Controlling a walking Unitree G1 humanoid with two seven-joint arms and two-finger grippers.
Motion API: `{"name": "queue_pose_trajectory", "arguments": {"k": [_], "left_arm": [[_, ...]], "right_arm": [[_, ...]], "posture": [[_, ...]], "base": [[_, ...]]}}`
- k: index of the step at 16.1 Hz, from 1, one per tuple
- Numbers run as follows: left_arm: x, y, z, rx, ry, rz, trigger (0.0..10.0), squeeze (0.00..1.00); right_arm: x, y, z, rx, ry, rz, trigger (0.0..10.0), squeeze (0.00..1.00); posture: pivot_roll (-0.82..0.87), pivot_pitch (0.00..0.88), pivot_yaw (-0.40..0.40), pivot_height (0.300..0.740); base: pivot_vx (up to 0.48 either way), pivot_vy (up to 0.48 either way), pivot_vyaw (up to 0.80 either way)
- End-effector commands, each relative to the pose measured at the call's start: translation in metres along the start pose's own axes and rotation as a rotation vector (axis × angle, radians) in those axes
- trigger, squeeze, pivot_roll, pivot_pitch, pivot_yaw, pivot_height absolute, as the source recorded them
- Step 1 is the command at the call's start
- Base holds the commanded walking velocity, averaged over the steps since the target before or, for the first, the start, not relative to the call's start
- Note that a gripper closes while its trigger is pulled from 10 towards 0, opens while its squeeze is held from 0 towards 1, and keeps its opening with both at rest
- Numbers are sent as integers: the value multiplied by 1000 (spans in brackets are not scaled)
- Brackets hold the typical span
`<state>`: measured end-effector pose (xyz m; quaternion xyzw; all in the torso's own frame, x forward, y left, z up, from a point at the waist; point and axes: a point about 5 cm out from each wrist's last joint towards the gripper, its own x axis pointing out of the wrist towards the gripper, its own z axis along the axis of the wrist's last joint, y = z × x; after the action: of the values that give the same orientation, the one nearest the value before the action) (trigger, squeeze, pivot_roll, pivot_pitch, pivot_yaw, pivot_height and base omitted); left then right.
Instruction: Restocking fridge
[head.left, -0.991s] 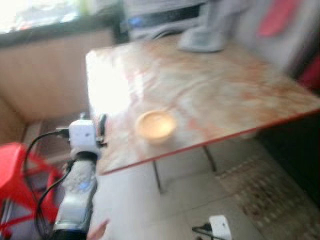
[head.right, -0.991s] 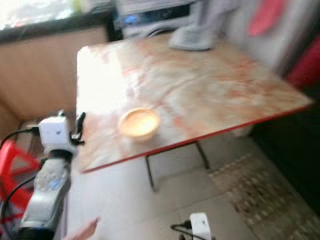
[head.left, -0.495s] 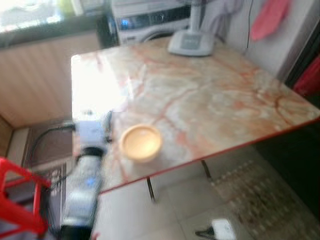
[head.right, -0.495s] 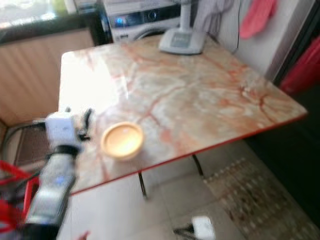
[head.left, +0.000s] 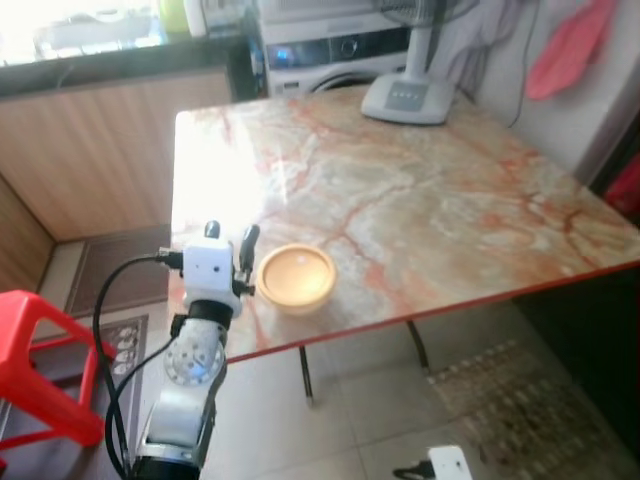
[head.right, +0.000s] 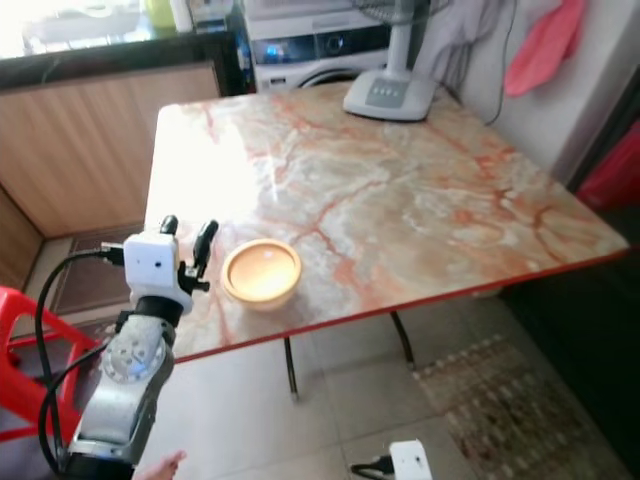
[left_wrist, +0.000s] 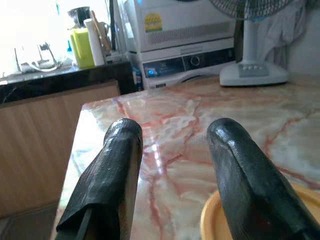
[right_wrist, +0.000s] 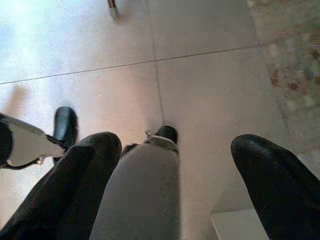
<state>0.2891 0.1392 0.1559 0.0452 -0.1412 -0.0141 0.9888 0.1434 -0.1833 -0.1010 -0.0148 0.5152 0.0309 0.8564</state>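
1. Fan parts are cut off at the top of the head views: the fan (head.left: 410, 95) is seen as a white base and pole at the far edge of the tabletop (head.left: 420, 200), with the cage cropped. The washing machine (head.left: 330, 50) behind it is partly hidden by the tabletop's far edge.
2. One yellow bowl (head.left: 296, 277) is seen on the marble tabletop, near its near-left edge; nothing lies inside. In the left wrist view the bowl's rim (left_wrist: 250, 220) is partly covered by one black finger (left_wrist: 250, 185).
3. The left gripper (head.left: 228, 240) is held over the near-left edge of the tabletop, just left of the bowl, its jaws released and parted with nothing between them.
4. The right gripper (right_wrist: 175, 185) is seen pointing down at the tiled floor (right_wrist: 200, 75), its jaws spread wide and empty. A grey leg and dark shoe are seen between the fingers; whose they are cannot be told.
5. One red stool (head.left: 35, 370) stands at the near left, cut off by the frame edge. A patterned mat (head.left: 520, 400) lies on the floor under the tabletop's right side. Red cloth (head.left: 570, 45) hangs on the far right wall.
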Motion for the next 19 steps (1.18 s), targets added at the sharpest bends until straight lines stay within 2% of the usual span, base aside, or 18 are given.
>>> {"name": "queue_pose_trajectory", "arguments": {"k": [1,6,11,17,19], "left_arm": [[-1,2,0,-5,7,27,10000,0],[3,3,2,-3,0,35,10000,0],[7,3,3,6,-9,38,10000,0],[5,2,2,22,-5,36,10000,0],[5,2,2,20,-6,37,10000,0]], "right_arm": [[0,3,-2,3,9,6,10000,0],[0,3,-1,-18,2,1,10000,0],[0,3,-1,-4,-5,-5,10000,0],[0,3,-2,6,-1,-1,10000,0],[0,3,-2,-7,1,3,10000,0]], "posture": [[51,43,31,740],[49,24,40,740],[49,36,41,740],[51,50,37,740],[49,57,38,740]], "base": [[0,0,0],[0,0,0],[0,0,735],[0,0,0],[0,-304,0]]}}
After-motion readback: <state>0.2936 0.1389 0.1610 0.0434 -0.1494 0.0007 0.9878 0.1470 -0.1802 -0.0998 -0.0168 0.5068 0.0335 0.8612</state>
